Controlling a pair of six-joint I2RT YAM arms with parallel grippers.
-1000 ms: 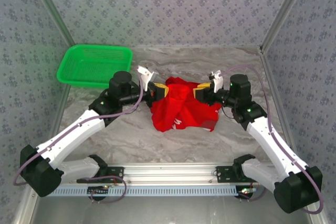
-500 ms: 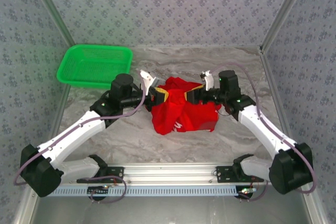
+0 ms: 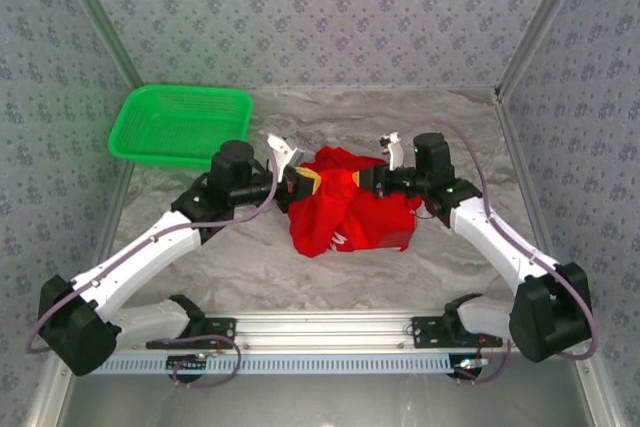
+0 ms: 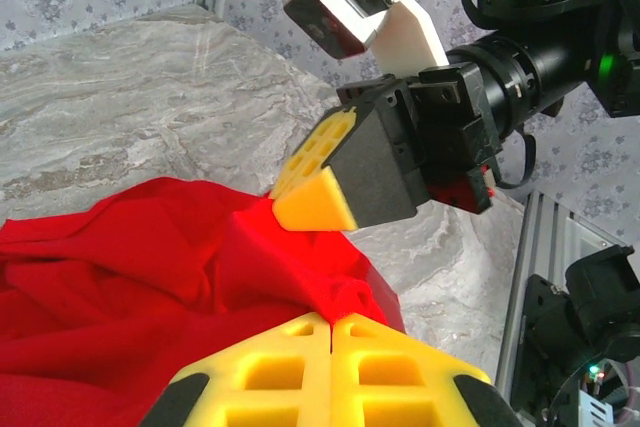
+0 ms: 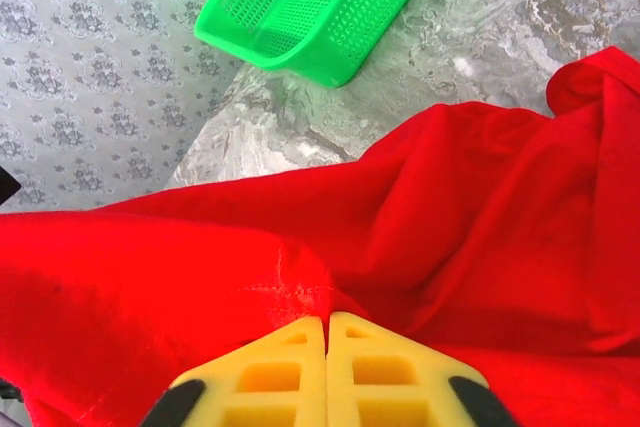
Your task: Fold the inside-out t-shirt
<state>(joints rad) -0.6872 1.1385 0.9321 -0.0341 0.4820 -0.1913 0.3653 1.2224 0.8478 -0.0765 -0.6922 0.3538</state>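
Grey marbled table top is enclosed by patterned walls, and a bright red soft cloth t-shirt is seen bunched near its middle, between the two arms. The left gripper is closed on the shirt's left edge and the right gripper on its upper right edge, with red cloth pinched at the yellow fingertips. A green plastic mesh basket is placed at the far left, apart from the shirt.

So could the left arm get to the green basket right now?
Probably yes. The basket sits close beside the left gripper, with bare table between them. But that gripper is shut on the red shirt, so it would drag the shirt along.
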